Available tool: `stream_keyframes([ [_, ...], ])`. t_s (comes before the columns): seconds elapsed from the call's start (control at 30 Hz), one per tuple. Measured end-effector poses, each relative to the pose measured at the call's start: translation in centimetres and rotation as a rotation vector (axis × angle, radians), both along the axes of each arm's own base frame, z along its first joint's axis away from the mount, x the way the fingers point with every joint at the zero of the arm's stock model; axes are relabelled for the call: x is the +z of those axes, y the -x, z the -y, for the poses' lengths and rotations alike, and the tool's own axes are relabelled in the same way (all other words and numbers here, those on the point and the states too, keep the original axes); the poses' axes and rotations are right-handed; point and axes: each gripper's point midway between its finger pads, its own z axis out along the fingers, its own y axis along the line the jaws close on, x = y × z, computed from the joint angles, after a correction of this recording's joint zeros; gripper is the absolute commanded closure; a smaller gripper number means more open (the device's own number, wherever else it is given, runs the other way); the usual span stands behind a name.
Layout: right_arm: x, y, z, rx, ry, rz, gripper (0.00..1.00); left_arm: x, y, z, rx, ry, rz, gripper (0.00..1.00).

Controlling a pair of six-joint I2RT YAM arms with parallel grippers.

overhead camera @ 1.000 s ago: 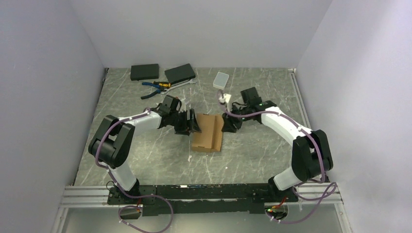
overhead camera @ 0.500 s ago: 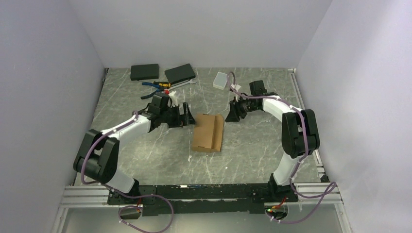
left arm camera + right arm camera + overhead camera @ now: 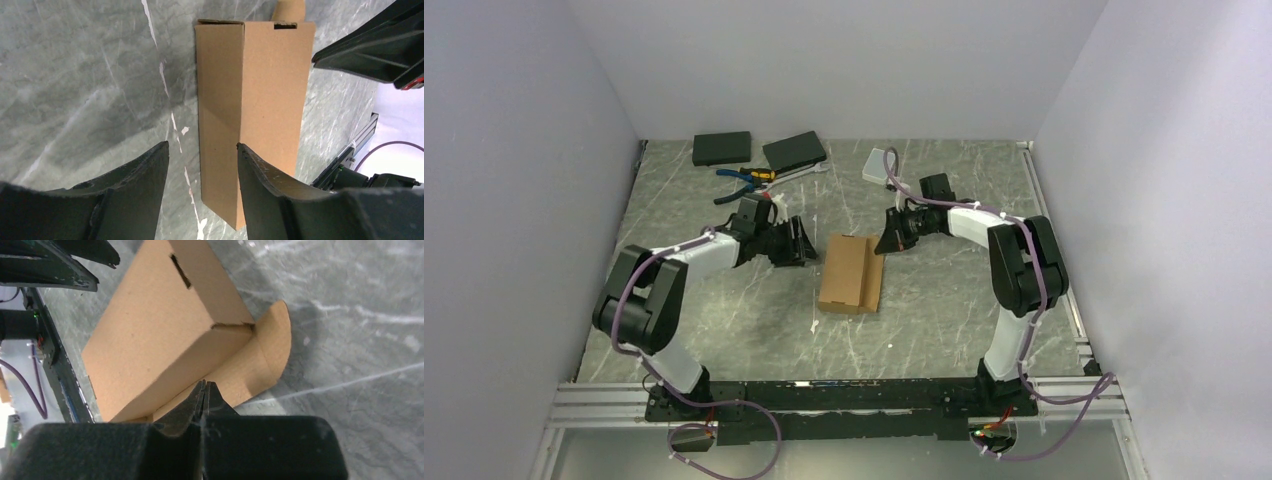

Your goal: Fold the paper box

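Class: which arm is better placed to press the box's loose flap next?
Probably right. The right end effector, shut, points at the paper box's loose flap; the left end effector stands open, off the opposite side.

- Place: robot test cell in a lab.
- Walls (image 3: 514, 150): plain pale panels on three sides.
- Tabletop (image 3: 944, 320): grey, marble-patterned.
- Rail (image 3: 594, 402): aluminium, at the near edge.
- Left arm (image 3: 699, 255), right arm (image 3: 969, 215): white and black, bases by the rail.
- Cables (image 3: 1074, 405): purple, looped.
- Pliers (image 3: 746, 178): blue-handled.
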Motion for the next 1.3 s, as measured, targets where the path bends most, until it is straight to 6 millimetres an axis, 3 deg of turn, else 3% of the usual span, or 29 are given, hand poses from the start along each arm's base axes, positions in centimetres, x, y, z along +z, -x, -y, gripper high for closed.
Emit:
stream_keyframes([
  [0.2,-2.0,0.7,0.1,-0.073,0.017,-0.115,1.00,-0.3,-1.2,0.9,-0.024,0.017,-0.015,0.42],
  [0.67,-3.5,2.1,-2.5,-0.058,0.034,-0.176,1.00,-1.6,-1.4,2.4,-0.085,0.068,-0.068,0.43],
  [0.9,-3.6,2.3,-2.5,-0.041,0.049,-0.164,1.00,-1.2,-1.7,3.1,-0.116,0.082,-0.058,0.42],
  [1.1,-2.8,1.8,-0.7,0.037,0.084,-0.083,1.00,-1.1,-2.2,2.8,-0.113,0.075,-0.048,0.28],
  [1.2,-1.0,1.1,0.9,0.049,0.072,-0.015,0.91,-0.8,-2.5,2.2,-0.095,0.071,-0.038,0.17],
  [1.3,1.2,0.1,2.0,0.032,0.058,0.070,0.67,0.3,-2.9,1.6,-0.077,0.071,-0.006,0.10],
])
